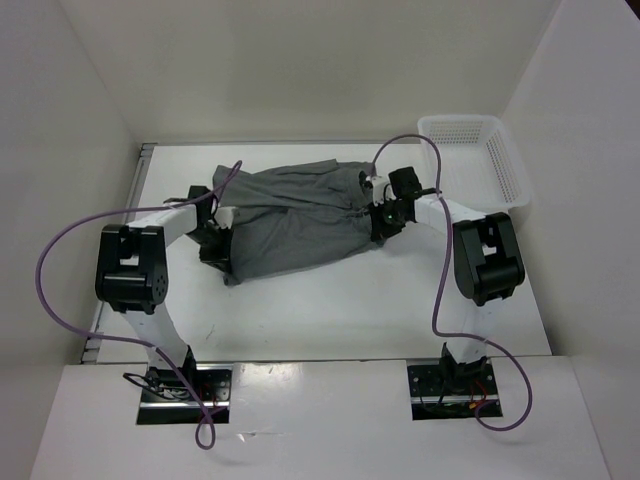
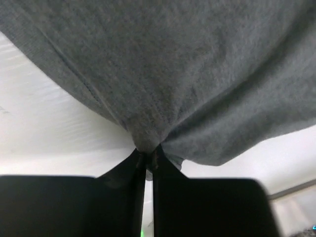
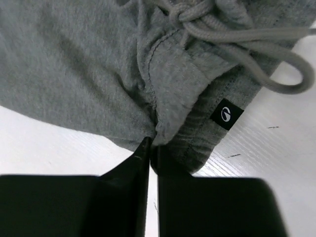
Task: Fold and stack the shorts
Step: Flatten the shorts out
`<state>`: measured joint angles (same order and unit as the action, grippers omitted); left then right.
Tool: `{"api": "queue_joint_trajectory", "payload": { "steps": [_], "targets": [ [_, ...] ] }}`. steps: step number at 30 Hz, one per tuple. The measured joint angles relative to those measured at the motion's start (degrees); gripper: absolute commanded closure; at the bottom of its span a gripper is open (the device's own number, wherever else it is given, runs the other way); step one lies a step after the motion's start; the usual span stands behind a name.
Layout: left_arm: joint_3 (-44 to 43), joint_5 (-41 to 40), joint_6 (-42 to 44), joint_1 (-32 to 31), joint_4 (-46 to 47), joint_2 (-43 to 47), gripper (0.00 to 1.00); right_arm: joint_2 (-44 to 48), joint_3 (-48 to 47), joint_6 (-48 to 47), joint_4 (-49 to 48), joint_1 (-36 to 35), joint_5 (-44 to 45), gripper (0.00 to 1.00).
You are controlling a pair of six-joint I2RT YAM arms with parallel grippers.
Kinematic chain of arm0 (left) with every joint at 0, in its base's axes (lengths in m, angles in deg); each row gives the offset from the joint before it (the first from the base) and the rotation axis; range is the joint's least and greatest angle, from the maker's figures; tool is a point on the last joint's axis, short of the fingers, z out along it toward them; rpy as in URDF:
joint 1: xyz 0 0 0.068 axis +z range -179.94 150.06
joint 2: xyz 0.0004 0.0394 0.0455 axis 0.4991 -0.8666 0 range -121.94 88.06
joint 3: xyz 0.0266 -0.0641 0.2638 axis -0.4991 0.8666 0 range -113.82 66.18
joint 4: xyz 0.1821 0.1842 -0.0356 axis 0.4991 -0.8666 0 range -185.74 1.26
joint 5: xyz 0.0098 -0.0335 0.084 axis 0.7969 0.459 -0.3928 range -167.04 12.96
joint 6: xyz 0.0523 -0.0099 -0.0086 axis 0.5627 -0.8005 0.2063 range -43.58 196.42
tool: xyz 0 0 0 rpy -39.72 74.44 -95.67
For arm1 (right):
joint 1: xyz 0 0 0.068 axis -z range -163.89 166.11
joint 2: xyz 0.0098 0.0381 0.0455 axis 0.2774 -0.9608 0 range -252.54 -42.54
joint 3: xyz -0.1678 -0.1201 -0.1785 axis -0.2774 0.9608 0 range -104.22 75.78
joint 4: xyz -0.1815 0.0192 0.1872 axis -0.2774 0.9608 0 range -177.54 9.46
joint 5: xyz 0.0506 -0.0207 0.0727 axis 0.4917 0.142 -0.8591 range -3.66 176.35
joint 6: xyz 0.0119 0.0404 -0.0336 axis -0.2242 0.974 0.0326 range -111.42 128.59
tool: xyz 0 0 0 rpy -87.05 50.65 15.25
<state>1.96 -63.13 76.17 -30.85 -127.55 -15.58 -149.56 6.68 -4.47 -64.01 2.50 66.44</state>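
shorts (image 1: 290, 220) in left pincer (image 2: 147, 155), right pincer (image 3: 153, 146)

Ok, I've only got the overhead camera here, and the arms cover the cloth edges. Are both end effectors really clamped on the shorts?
Observer: Yes for the left end effector. Its wrist camera shows both fingers closed on a bunched edge of the shorts.
Operator: And the right one?
Observer: The right end effector is pinched shut on the waistband end, just beside a small black logo tag.
Operator: Is the drawstring caught in there?
Observer: No, the drawstring lies loose beyond the fingertips, not between them.
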Motion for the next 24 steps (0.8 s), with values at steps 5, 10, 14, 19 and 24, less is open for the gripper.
{"api": "queue_joint_trajectory", "payload": {
  "steps": [5,10,14,19,24],
  "targets": [
    [-3.1,3.5,0.0,1.2,-2.6,-0.8,1.0,-0.7,-5.8,-0.1,3.3,0.0,-0.4,1.0],
    [-24.8,4.5,0.0,5.1,-6.7,-1.2,1.0,-2.7,-26.7,0.6,7.1,0.0,-2.4,1.0],
    [-37.2,4.1,0.0,6.9,-6.2,3.0,1.0,2.2,-32.9,-2.2,8.0,0.0,-5.5,1.0],
    [-28.9,2.6,0.0,6.5,-13.4,16.5,1.0,14.8,-19.9,-11.5,16.4,-0.6,-9.4,1.0],
    [-8.5,-1.6,0.0,4.8,-19.7,25.2,1.0,21.4,-2.3,-22.2,24.8,-6.0,-7.9,1.0]
  ]
}}
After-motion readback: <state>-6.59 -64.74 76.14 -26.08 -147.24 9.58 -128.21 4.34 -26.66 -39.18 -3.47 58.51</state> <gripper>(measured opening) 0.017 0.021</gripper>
